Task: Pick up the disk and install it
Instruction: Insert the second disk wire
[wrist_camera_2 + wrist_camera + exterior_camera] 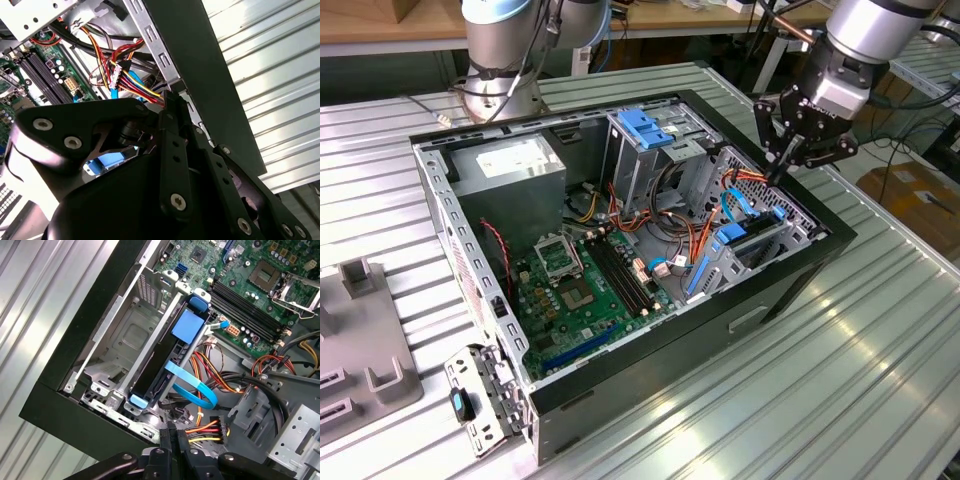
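The disk (159,360) stands on edge in the drive bay at the front corner of the open computer case (75,365). It shows as a dark slab with blue rail ends and a blue tab. In the exterior view the disk (732,240) sits low in the case on that view's right, beside orange and blue cables. My gripper (778,176) hangs just above the case rim there, over the bay and apart from the disk. Its black fingers (167,440) are nearly closed with cables between them. In the second wrist view the gripper (170,102) points at the case's metal edge.
A grey power-supply box (510,165) fills the case's far corner, and a blue bracket (645,125) tops the metal cage in the middle. The green motherboard (585,285) lies on the floor. Red, yellow and orange cables (210,430) run to the fingers. Grey fixtures (370,350) stand on the ribbed table.
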